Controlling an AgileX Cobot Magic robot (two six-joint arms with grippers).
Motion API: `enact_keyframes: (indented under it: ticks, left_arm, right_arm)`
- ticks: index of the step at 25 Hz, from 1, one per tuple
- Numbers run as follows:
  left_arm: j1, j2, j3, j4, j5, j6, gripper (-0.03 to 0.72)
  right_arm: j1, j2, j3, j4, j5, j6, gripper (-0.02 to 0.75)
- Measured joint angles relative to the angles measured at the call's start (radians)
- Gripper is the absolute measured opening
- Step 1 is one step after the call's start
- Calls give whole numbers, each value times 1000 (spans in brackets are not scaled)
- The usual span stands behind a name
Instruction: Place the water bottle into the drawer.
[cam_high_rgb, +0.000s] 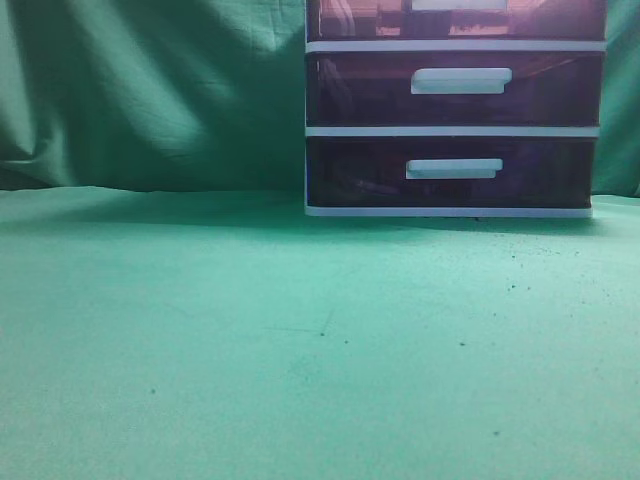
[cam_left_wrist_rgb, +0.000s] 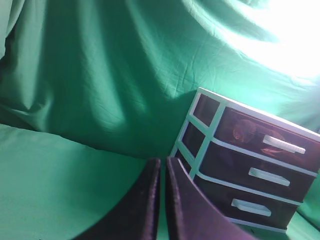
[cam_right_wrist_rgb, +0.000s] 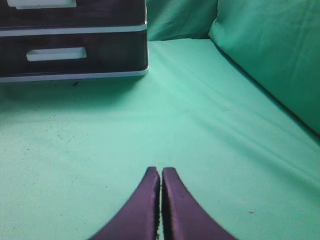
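- The right gripper (cam_right_wrist_rgb: 160, 172) sits low over the green cloth (cam_right_wrist_rgb: 200, 125), its dark jaws pressed together with only a hairline seam between them and nothing held.
- The left gripper (cam_left_wrist_rgb: 162, 165) has its jaws nearly together too, a thin slit showing, also empty; it looks out from a higher position, tilted toward the unit.
- No water bottle shows in any of the three views, so its long axis and its bearing from either set of jaws cannot be told.
- The three-drawer unit (cam_high_rgb: 455, 131) stands at the far edge of the cloth, up against the green backdrop (cam_high_rgb: 150, 90); from the right wrist it lies ahead and to the left, from the left wrist ahead and to the right.
- The drawer (cam_high_rgb: 455, 20) meant for the bottle is the top, reddish-pink one, cut off by the exterior view's upper edge; it appears fully pushed in, its white bar handle (cam_left_wrist_rgb: 284, 144) running horizontally.
- The two darker purple drawers (cam_high_rgb: 455, 90) lie beneath it, also closed.
- My judgement: the right arm seems nearer the unit's front, so it is the likelier one to pull the handle, though its height against the top drawer is unclear.
- No brand, label or legible writing is visible anywhere.
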Motion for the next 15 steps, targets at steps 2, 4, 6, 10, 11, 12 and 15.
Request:
enact_keyframes:
  ticks: [2,4,6,10,11,12,15]
  left_arm:
    - [0,0,0,0,0,0,0]
    - [0,0,0,0,0,0,0]
    - [0,0,0,0,0,0,0]
    - [0,0,0,0,0,0,0]
    - [0,0,0,0,0,0,0]
    - [0,0,0,0,0,0,0]
    - [0,0,0,-1,0,0,0]
  right_arm:
    - [0,0,0,22,4,-16,0]
    - [6,0,0,36,6,-41,0]
    - [16,0,0,45,9,-51,0]
    - [27,0,0,58,9,-62,0]
    - [27,0,0,63,9,-73,0]
    - [27,0,0,73,10,-87,0]
    - [27,0,0,145,17,-100,0]
